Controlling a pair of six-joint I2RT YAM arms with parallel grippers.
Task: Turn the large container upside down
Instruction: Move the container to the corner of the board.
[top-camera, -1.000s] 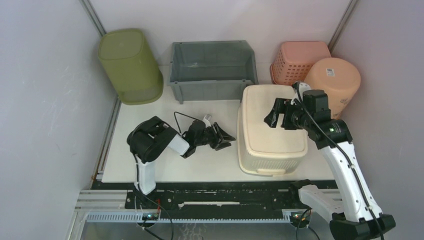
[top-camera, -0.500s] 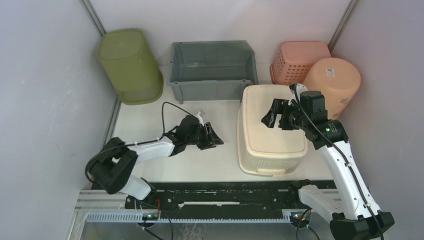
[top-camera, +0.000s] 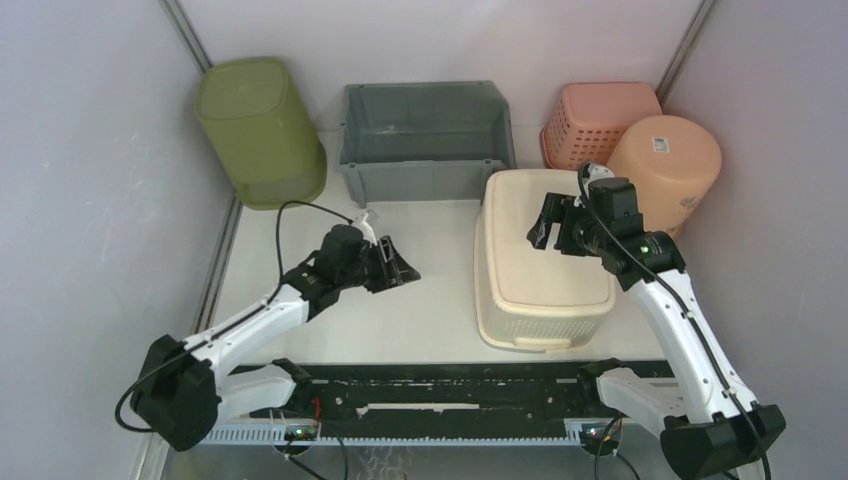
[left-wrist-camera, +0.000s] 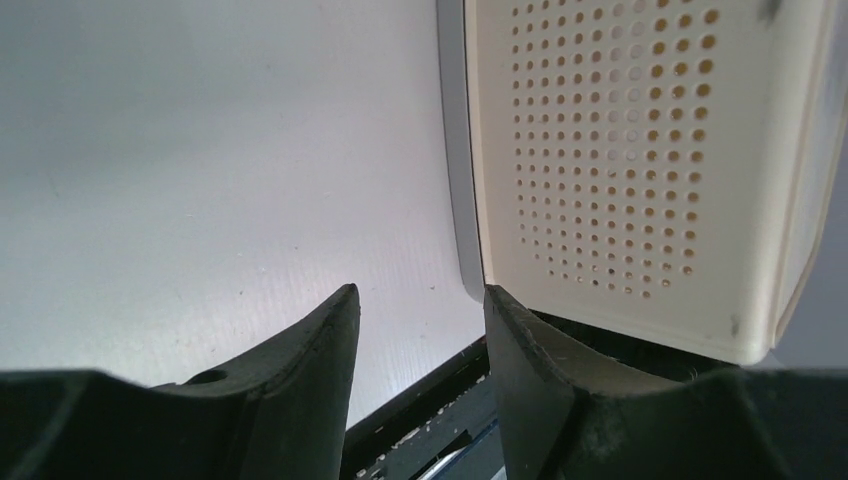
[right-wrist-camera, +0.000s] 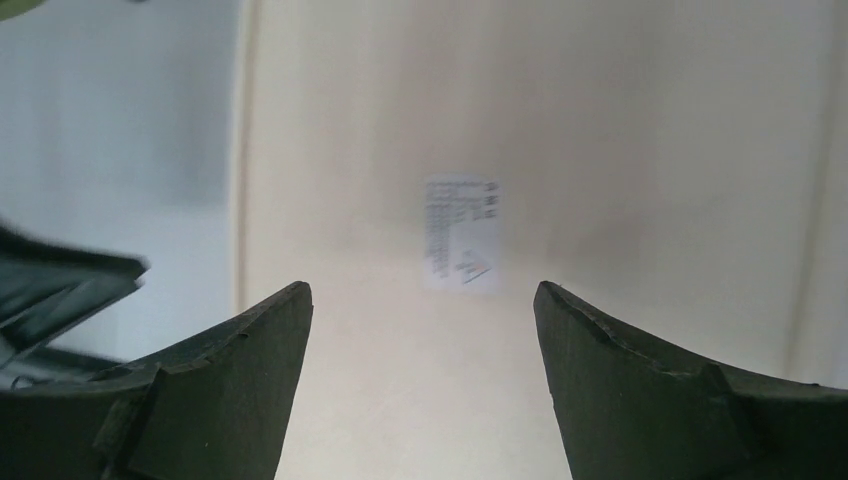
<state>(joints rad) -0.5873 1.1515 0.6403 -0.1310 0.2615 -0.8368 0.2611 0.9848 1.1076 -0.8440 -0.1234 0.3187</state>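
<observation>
The large container (top-camera: 540, 290), a cream perforated tub, rests on the table at right of centre with its flat base up and its wider rim down. My right gripper (top-camera: 545, 232) hovers open just above that base, nothing between its fingers. In the right wrist view the base (right-wrist-camera: 620, 150) and its white label (right-wrist-camera: 460, 235) fill the frame beyond the right gripper (right-wrist-camera: 420, 288). My left gripper (top-camera: 400, 268) is open and empty, over bare table to the left of the container and apart from it. The left wrist view shows the dotted side wall (left-wrist-camera: 620, 150) ahead of the left gripper (left-wrist-camera: 420, 292).
An olive bin (top-camera: 258, 130) stands at the back left, a grey open-topped bin (top-camera: 425, 140) at the back centre. A pink basket (top-camera: 600, 115) and an orange bucket (top-camera: 665, 160) crowd the back right corner. A black rail (top-camera: 440, 385) runs along the near edge.
The left arm has lifted and drawn its gripper leftward, away from the container. The right gripper has shifted slightly over the base, still open.
</observation>
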